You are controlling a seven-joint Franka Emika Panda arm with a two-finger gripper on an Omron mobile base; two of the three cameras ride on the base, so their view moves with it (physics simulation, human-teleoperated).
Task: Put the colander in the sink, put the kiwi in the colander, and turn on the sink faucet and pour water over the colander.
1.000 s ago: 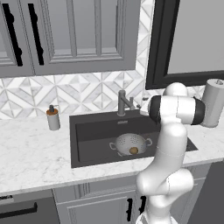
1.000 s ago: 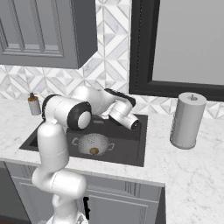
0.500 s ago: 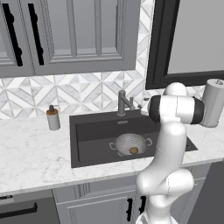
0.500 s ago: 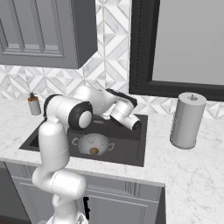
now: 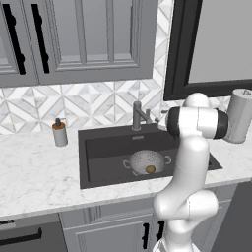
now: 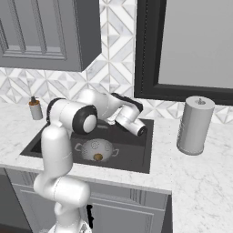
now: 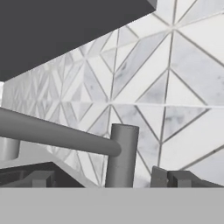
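The grey holed colander (image 5: 147, 162) (image 6: 97, 150) stands in the dark sink (image 5: 103, 152) (image 6: 132, 152), right of its middle. The brown kiwi (image 5: 150, 169) (image 6: 98, 157) lies inside the colander. Behind the basin rises the sink faucet (image 5: 138, 116). In the hand view the faucet's grey post (image 7: 122, 155) stands close in front of the tiled wall, and a long grey bar (image 7: 57, 133) runs left from it. My gripper (image 7: 109, 179) is open, one dark fingertip on each side of the post, holding nothing. No water shows.
A soap dispenser (image 5: 59, 133) (image 6: 34, 108) stands on the marble counter left of the sink. A paper towel roll (image 5: 239, 116) (image 6: 195, 125) stands on the right. Grey wall cabinets (image 5: 78, 39) hang above, and a dark-framed window (image 6: 182, 45) sits behind the sink's right side.
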